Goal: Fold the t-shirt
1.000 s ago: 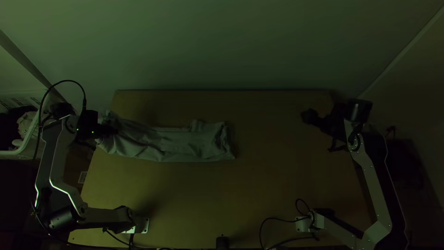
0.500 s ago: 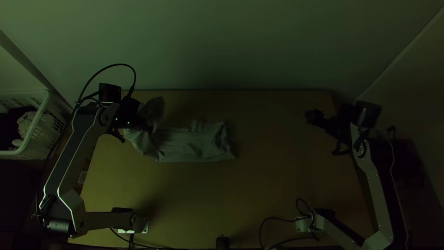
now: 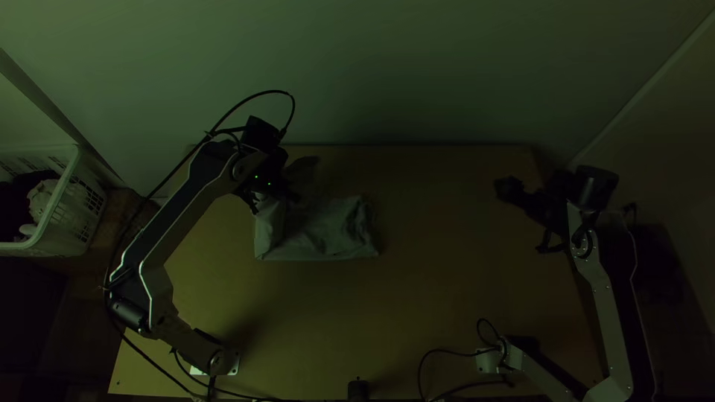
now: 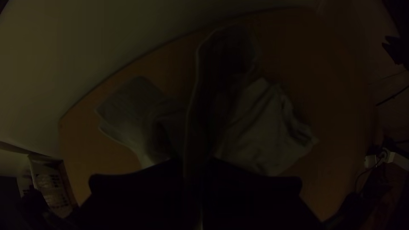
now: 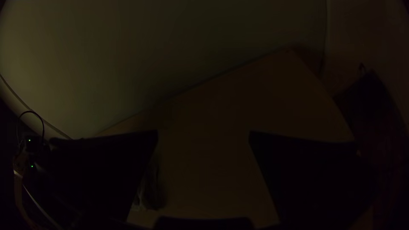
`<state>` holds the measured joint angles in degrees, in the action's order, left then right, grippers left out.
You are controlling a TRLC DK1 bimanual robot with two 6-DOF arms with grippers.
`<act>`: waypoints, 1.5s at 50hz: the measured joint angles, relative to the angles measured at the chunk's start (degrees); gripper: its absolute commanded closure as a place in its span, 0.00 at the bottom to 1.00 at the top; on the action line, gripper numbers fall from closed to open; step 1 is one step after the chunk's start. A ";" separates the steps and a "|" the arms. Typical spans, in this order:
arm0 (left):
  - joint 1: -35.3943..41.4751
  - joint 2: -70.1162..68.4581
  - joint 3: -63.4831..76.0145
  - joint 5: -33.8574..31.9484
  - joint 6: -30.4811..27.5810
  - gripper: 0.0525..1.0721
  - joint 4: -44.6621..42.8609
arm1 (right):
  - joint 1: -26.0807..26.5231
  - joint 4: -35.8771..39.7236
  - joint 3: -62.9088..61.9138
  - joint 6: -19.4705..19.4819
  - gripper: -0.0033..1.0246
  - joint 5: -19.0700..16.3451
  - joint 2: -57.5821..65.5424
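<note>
The top view has the t-shirt point(image 3: 320, 231) on the worktop point(image 3: 447, 298), one corner hidden behind the left gripper point(image 3: 290, 195); the left wrist view shows fingers clenching its fabric. The right gripper point(image 3: 506, 187) is spread. A basket point(image 3: 74, 223) stands nearby.

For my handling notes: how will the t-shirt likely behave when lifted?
Probably floppy: the t-shirt creases and bends near where the left gripper holds it. The rest may sag or unfold, lying loose on the table. Rolling seems unlikely: that part lies low.

silver-grey links point(image 3: 608, 316) — looping black cable point(image 3: 261, 94)
</note>
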<state>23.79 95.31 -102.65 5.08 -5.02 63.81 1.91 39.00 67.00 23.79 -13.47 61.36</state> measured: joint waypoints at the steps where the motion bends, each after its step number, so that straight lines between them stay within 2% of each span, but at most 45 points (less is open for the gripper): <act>1: 0.70 0.46 -0.28 0.13 0.48 0.98 0.04 | 0.00 0.00 -0.02 0.04 0.04 -0.02 0.00; 17: 11.08 5.81 -2.10 0.17 5.38 0.97 0.76 | 0.00 -0.92 -3.10 0.68 0.04 -0.02 -1.14; 31: 15.72 12.31 -5.86 1.92 9.42 0.95 -0.04 | -0.42 -1.49 -4.24 2.01 0.04 -0.02 -2.71; 33: 16.15 13.86 -7.17 2.56 10.25 0.87 -0.26 | -0.79 -1.55 -4.48 2.32 0.04 0.00 -2.99; 35: 16.55 15.08 -8.24 2.82 11.13 0.70 -0.55 | -1.14 -1.70 -4.83 2.64 0.04 0.00 -3.34; 39: 17.27 17.03 -9.90 2.95 12.33 0.10 -1.20 | -1.90 -1.73 -5.84 3.04 0.04 -0.02 -4.20; 40: 17.55 17.55 -10.40 2.93 12.57 0.04 -1.22 | -2.10 -1.73 -6.08 3.08 0.04 -0.02 -4.46; 57: 22.95 17.25 -12.48 2.45 11.21 0.04 -2.73 | -3.04 -2.03 -7.45 3.34 0.04 -0.02 -6.58; 68: 20.63 8.17 -7.06 2.49 10.34 0.04 -11.41 | -3.04 -5.84 -7.45 1.01 0.04 0.00 -6.62; 75: 18.21 1.84 -3.78 2.49 10.34 0.04 -12.90 | -3.02 -9.07 -7.41 -0.22 0.04 0.00 -6.25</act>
<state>42.00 97.14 -106.43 7.57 5.32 50.92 -1.10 29.93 59.59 23.57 -13.47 55.11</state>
